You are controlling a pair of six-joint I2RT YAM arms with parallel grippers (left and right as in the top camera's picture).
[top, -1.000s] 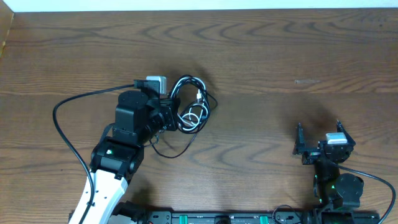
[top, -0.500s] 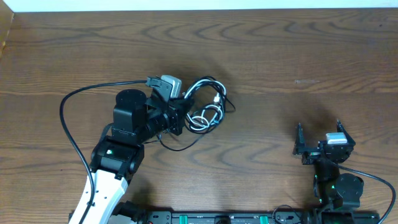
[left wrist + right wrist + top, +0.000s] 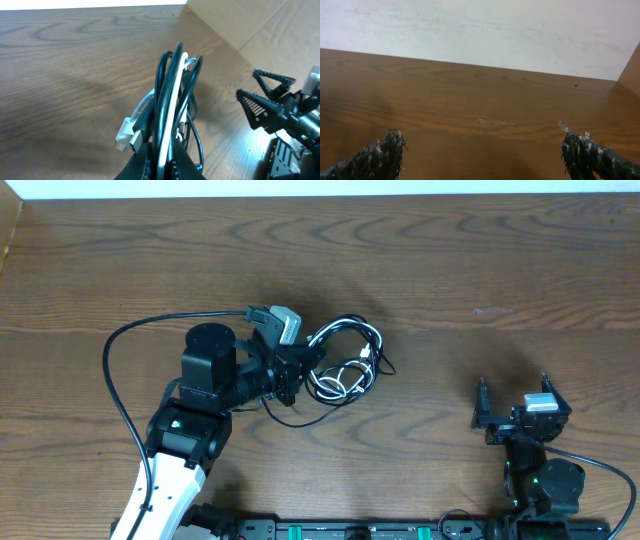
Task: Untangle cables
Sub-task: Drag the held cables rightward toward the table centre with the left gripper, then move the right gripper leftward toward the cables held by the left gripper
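Note:
The cables (image 3: pixel 345 360) are a tangled bundle of thin black cords and one white cord, looped together near the table's middle. My left gripper (image 3: pixel 298 368) is shut on the bundle's left side and holds it off the wood. In the left wrist view the loops (image 3: pixel 172 100) stand upright between my closed fingers (image 3: pixel 162 160), with a white plug and a metal plug (image 3: pixel 131 136) hanging to the left. My right gripper (image 3: pixel 512 402) is open and empty at the lower right, far from the cables. Its two fingertips (image 3: pixel 480 150) frame bare table.
The left arm's thick black cable (image 3: pixel 115 380) arcs over the table at the left. The right arm (image 3: pixel 280 107) shows in the left wrist view. A wooden side board (image 3: pixel 8 230) stands at the far left and a white wall (image 3: pixel 480 30) runs along the back.
My left gripper has carried the cable bundle to the right, towards the table's middle. The right arm has not moved.

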